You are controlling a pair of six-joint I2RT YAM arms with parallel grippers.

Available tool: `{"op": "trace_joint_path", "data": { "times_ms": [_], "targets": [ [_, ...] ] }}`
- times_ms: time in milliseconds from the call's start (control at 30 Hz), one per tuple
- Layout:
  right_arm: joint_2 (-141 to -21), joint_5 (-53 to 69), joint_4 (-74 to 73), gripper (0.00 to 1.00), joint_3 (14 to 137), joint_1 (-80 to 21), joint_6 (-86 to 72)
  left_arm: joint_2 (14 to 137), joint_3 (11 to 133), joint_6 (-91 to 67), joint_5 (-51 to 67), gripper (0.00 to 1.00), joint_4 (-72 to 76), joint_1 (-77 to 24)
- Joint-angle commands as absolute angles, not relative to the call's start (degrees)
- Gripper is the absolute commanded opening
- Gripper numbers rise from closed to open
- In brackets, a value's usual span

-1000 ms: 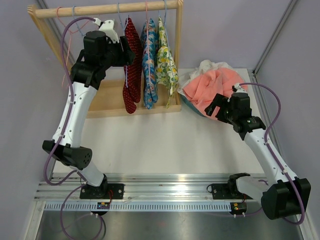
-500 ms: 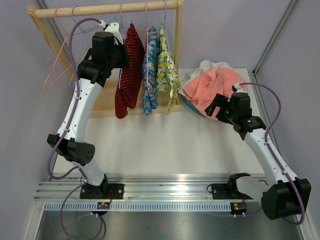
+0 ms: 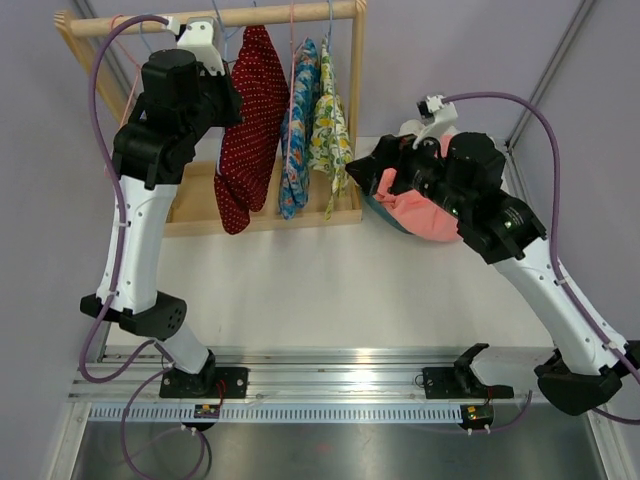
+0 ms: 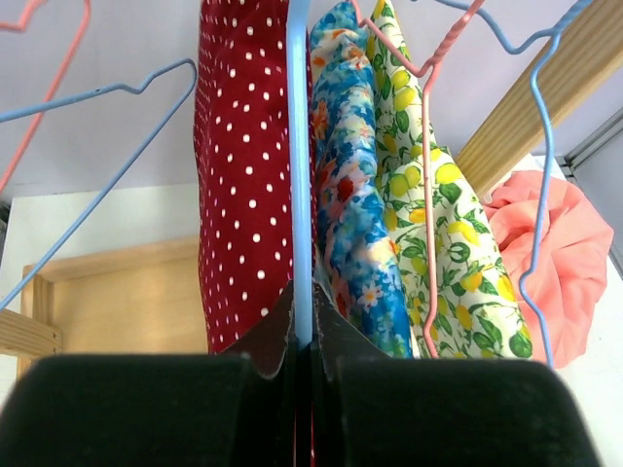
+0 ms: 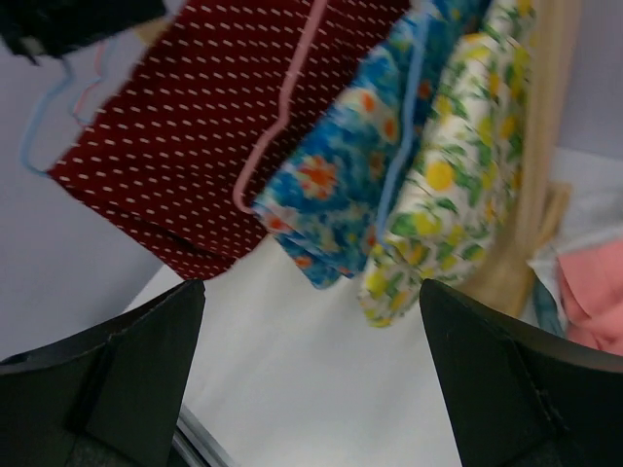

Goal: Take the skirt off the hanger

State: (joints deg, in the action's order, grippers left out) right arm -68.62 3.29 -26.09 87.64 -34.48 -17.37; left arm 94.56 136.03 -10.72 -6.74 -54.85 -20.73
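Clamping the blue hanger of the red polka-dot skirt, L end effector sits at 11 o'clock over desk, skirt hanging under wooden rail. R end effector, fingers apart, at 2 o'clock by pink cloth pile.

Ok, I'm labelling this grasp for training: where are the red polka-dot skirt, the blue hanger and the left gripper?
red polka-dot skirt [image 4: 243, 195]: left wrist view, middle of its fabric.
blue hanger [image 4: 301, 146]: left wrist view, upper part of its straight bar.
left gripper [image 4: 302, 326]: left wrist view, at the pinch.
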Motion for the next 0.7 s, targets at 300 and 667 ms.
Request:
{"op": "trace_joint_path", "data": {
  "times_ms": [300,667],
  "targets": [
    [-94.37,-9.58,-25.49,1.0,108.36,-60.64,-8.61,83.5,128.76,-11.07,-5.28,0.0,-49.13,-21.62],
    [-102.92,-10.28,-24.17,0.99,115.75,-61.79,-9.76,77.61,118.31,-12.48,-3.17,0.0,-45.62,-21.62]
  ]
}}
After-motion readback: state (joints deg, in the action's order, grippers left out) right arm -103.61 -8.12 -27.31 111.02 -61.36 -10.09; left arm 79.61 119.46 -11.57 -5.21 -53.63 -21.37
